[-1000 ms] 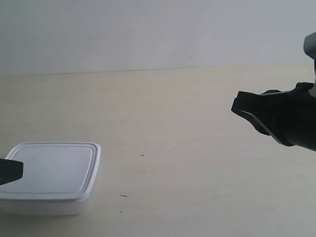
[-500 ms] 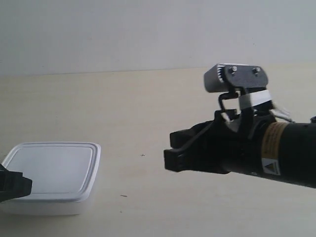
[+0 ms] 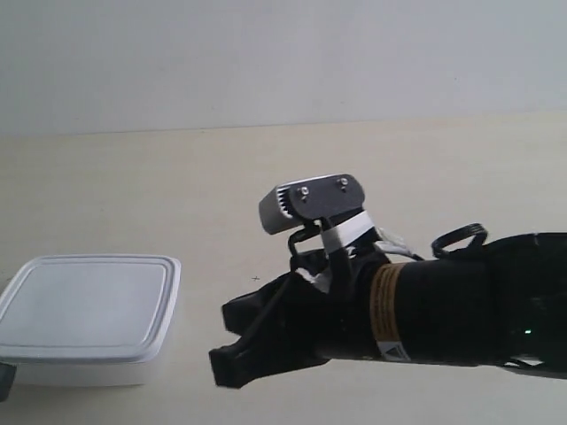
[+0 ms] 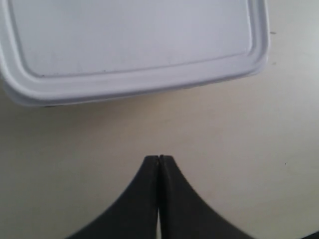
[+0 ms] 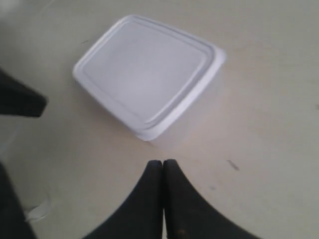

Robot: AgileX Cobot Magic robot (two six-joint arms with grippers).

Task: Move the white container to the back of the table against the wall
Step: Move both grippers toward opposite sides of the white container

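- The white container (image 3: pixel 89 305) is seen resting flat on the surface (image 3: pixel 266 177), with its lid (image 3: pixel 87 299) in place and the raised rim running all the way round.
- The container is set well apart from the wall (image 3: pixel 266 62); a broad stretch of surface is seen between the two.
- In the left wrist view, the left claw (image 4: pixel 159 157) is shown closed, its two dark fingers pressed together at the tips with nothing held between them.
- The left claw is placed near one long side of the container, and a strip of surface is left between the tips and the container's edge, so no contact is made.
- In the right wrist view, the right claw (image 5: pixel 163 162) is likewise shown closed and empty, fingertip against fingertip.
- The right claw is pointed towards a side of the container near one rounded corner and is kept apart from it.
- In the exterior view, the arm at the exterior view's right (image 3: pixel 443 310) is stretched towards the container, with a grey camera housing (image 3: pixel 310 202) carried on top; its dark tip is held beside the container without touching it.
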